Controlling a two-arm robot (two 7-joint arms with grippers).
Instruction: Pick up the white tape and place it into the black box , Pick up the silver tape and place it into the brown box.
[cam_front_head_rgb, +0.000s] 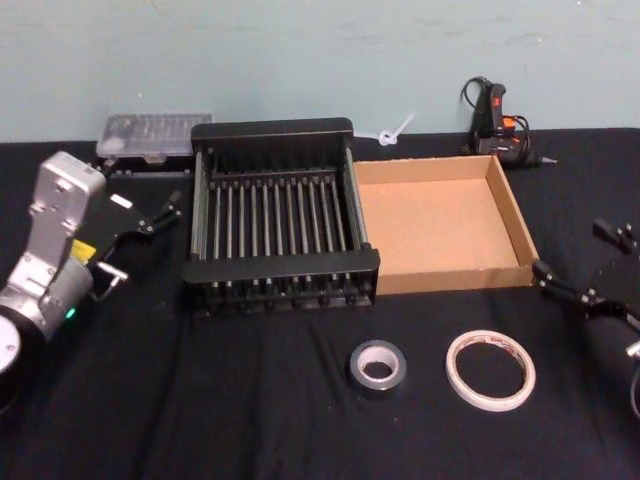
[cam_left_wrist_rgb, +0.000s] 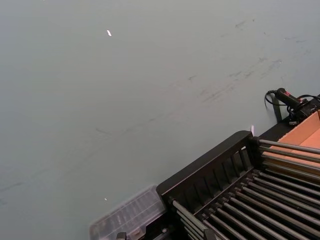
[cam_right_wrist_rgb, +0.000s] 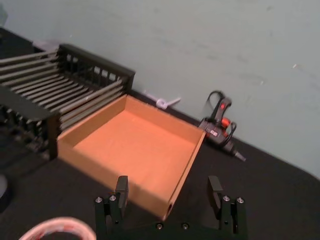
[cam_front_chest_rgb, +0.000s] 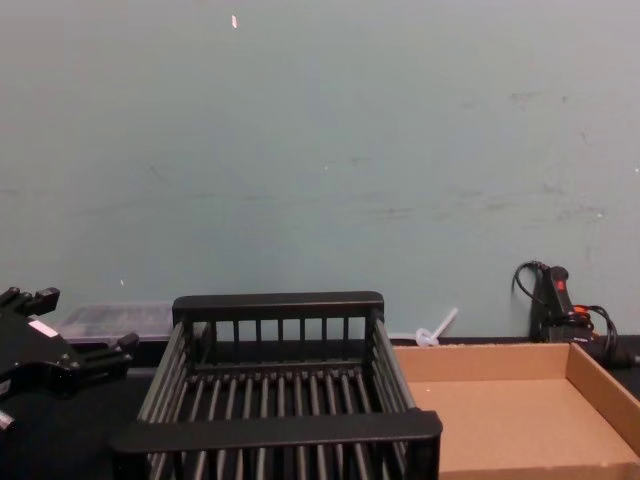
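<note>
I see the black cloth-covered worktop (cam_front_head_rgb: 250, 420) filling most of the head view, and everything on it sits apart from both my arms. The black plastic slatted crate (cam_front_head_rgb: 280, 135) stands at centre frame, empty. Touching its right wall is the shallow brown cardboard box (cam_front_head_rgb: 520, 225), also empty, in the centre right.

The wide, thin ring of white tape (cam_front_head_rgb: 490, 370) lies flat in the lower right of the head view, in front of the cardboard box. My right end effector (cam_front_head_rgb: 585, 290) hangs at the right edge of the frame, near that ring but clear of it, a little above and to the right of it in the picture. In the right wrist view its two fingers (cam_right_wrist_rgb: 121, 189) stand spread with nothing between them, and the rim of the white ring shows at the lower left corner.

The thick grey-silver tape roll (cam_front_head_rgb: 378, 366) lies flat just left of the white ring, lower centre, in front of the crate's right corner.

My left end effector (cam_front_head_rgb: 160, 215) sits at the left of the frame, beside the crate's left wall and well apart from both tapes; its fingers are spread wide open.
</note>
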